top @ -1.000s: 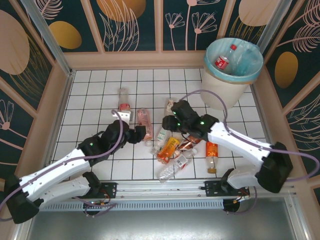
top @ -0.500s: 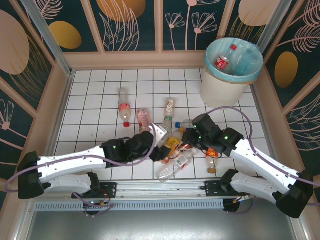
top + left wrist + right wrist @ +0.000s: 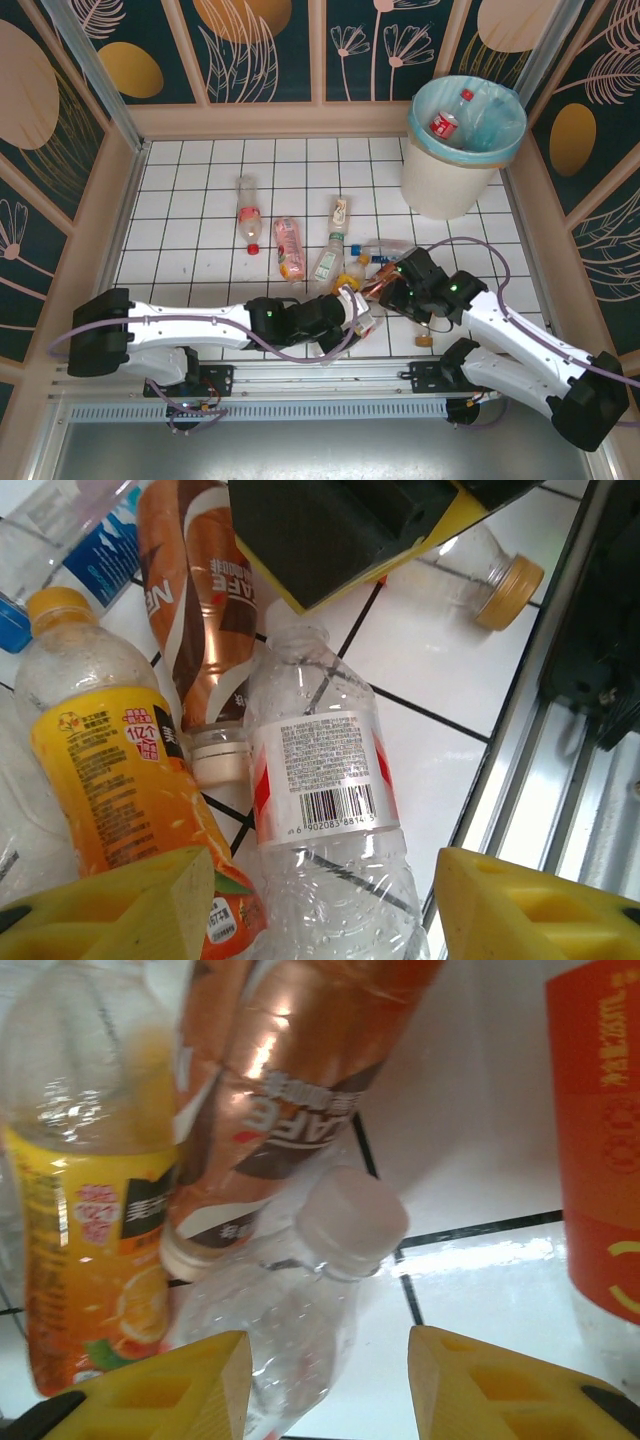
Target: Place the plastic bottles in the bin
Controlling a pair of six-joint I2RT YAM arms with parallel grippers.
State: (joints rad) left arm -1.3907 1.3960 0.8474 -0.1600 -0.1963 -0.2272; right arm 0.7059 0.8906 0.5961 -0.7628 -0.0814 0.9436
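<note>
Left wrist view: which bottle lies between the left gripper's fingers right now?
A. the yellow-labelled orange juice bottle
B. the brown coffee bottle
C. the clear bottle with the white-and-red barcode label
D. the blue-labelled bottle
C: the clear bottle with the white-and-red barcode label lies in the gap of the left gripper, whose jaws stand open around it; the orange juice bottle lies off to one side.

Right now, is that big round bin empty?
Not empty: the bin holds a red-labelled bottle, lying against its blue-green liner.
</note>
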